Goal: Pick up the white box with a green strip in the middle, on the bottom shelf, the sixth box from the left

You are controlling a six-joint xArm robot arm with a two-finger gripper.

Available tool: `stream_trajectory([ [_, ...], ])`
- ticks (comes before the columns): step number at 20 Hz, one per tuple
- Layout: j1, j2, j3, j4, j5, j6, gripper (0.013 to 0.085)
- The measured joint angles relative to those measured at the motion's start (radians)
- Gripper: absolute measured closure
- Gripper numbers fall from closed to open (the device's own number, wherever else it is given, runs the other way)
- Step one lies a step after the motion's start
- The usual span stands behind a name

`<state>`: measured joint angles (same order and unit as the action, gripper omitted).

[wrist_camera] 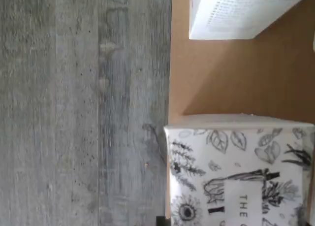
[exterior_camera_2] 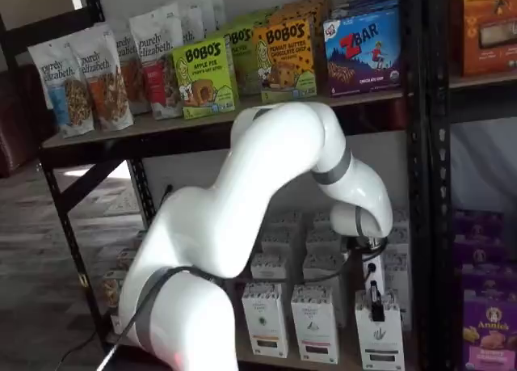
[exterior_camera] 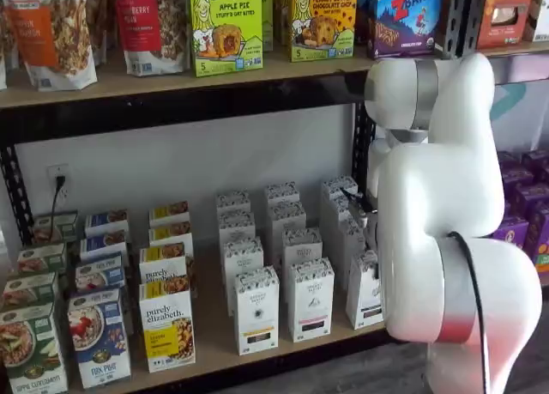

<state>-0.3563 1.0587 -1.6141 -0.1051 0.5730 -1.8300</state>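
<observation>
Cardboard, thin and light, is what I judge the white box to be: a tall, narrow carton, stiff along its folded edges but easy to dent on its broad faces, and smooth enough to slide if squeezed too gently. It stands upright at the front edge of the bottom shelf, at the end of the shelf's front row of similar white cartons, with more of its kind ranked behind it toward the back of the shelf. The best hold is high up, across the narrow sides near the top flap, where the folds give it strength. My pincer is there in a shelf view, its black fingers drawn narrow and closed on the top of the white box, with my arm bent down over the shelf. To look at, the carton is plain white with a band of dark speckled drawing around its top, a small mark like a spray of pointed leaves below that, and a short dark strip low on its front. I cannot tell from here whether that strip is green. Lifting it straight up should keep it from scraping the cartons beside it on the shelf.
</observation>
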Motion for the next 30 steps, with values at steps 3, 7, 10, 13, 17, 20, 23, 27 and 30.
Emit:
stream_trajectory([
  [3,0.002,-0.010,0.015,-0.026,0.001,0.024,0.0450],
  [7,0.007,-0.044,0.078,-0.050,-0.034,0.051,0.0450],
  [10,0.012,-0.074,0.130,-0.064,-0.051,0.070,0.0450],
  [13,0.018,-0.113,0.190,-0.061,-0.061,0.075,0.0450],
  [17,0.024,-0.178,0.282,-0.063,-0.083,0.084,0.0450],
  [20,0.025,-0.234,0.368,-0.098,-0.114,0.120,0.0450],
  [23,0.021,-0.286,0.449,-0.117,-0.154,0.135,0.0450],
  [27,0.021,-0.365,0.545,-0.055,-0.167,0.079,0.0450],
  [30,0.024,-0.441,0.627,-0.054,-0.161,0.081,0.0450],
])
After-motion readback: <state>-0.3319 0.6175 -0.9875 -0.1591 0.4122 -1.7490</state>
